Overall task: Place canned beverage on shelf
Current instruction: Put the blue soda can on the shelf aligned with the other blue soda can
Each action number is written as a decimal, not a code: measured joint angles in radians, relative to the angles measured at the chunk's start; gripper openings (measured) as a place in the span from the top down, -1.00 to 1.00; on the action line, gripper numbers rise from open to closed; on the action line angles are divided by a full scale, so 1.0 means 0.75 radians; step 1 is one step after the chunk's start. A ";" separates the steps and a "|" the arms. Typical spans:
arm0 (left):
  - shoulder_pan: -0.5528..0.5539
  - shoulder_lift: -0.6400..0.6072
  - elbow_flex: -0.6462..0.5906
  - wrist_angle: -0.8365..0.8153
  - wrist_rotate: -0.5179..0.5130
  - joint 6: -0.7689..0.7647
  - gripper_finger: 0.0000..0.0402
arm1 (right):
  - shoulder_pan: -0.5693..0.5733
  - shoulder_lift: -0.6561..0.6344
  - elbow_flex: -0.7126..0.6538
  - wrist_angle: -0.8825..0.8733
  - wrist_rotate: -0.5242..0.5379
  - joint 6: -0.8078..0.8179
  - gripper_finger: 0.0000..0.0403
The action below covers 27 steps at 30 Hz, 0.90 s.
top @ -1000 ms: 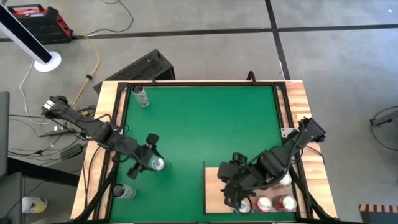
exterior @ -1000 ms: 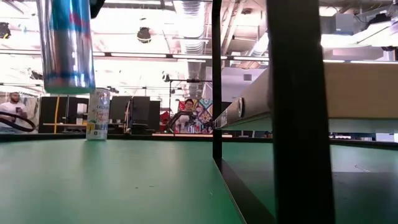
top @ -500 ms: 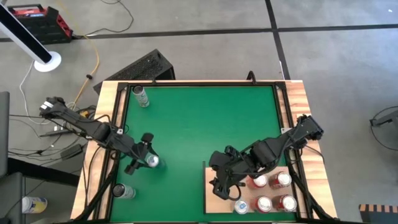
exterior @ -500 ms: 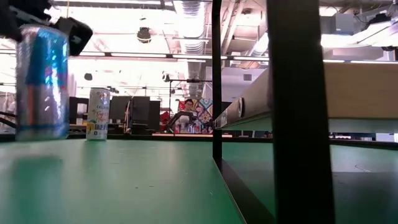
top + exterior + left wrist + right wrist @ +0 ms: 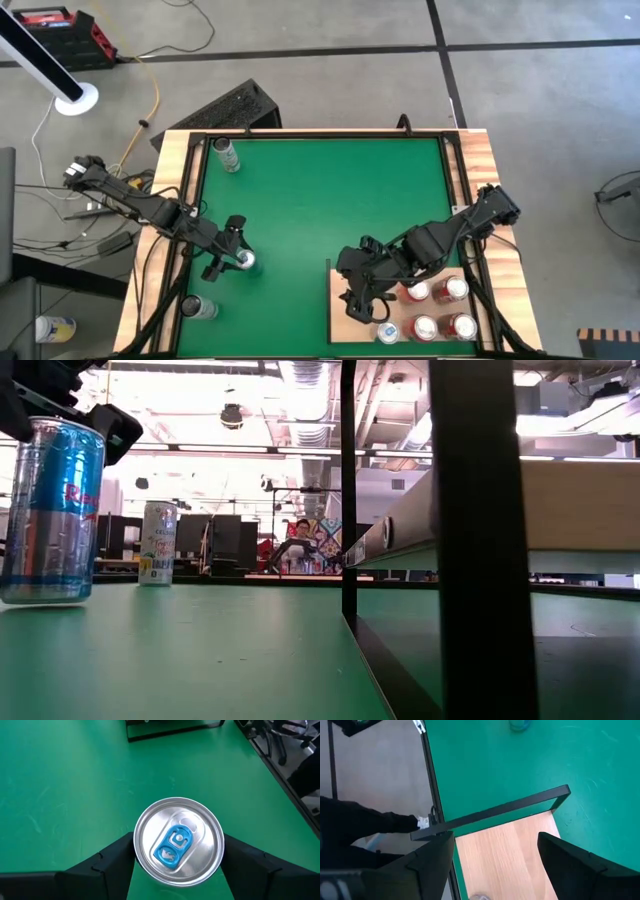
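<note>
A: Left wrist view: my left gripper (image 5: 177, 857) straddles the can (image 5: 178, 840), fingers just clear of its wall, jaws apart. It stands upright on the mat (image 5: 330, 190).

B: I judge it light, rigid but dentable, slick; I'd clamp mid-body. My right gripper (image 5: 495, 852) hangs open over the shelf (image 5: 345, 322).

The high view looks straight down on the whole table (image 5: 320, 180) from well above, floor showing all around. The low view sits at the table's surface, facing level into the room. The left wrist view looks steeply down, close onto a can (image 5: 178, 840), which also stands at the low view's left edge. The right wrist view looks down on the shelf (image 5: 505, 855).
</note>
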State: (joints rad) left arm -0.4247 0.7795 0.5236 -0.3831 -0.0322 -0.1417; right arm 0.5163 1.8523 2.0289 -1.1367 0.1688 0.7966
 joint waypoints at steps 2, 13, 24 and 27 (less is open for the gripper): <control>0.000 0.000 0.000 0.001 -0.003 0.002 -0.26 | -0.001 0.000 0.000 -0.011 -0.016 -0.013 -0.55; -0.001 -0.001 0.001 0.005 -0.053 0.092 -0.44 | 0.000 0.000 0.000 -0.019 -0.019 -0.052 -0.55; 0.000 -0.002 0.003 0.031 -0.052 0.023 -0.67 | 0.010 0.000 0.000 -0.054 -0.025 -0.065 -0.55; 0.000 -0.002 0.004 0.060 -0.045 0.001 -0.74 | 0.015 0.000 0.000 -0.055 -0.027 -0.065 -0.55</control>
State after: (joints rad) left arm -0.4248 0.7780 0.5263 -0.3378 -0.0656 -0.1411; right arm 0.5278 1.8523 2.0289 -1.1779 0.1482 0.7475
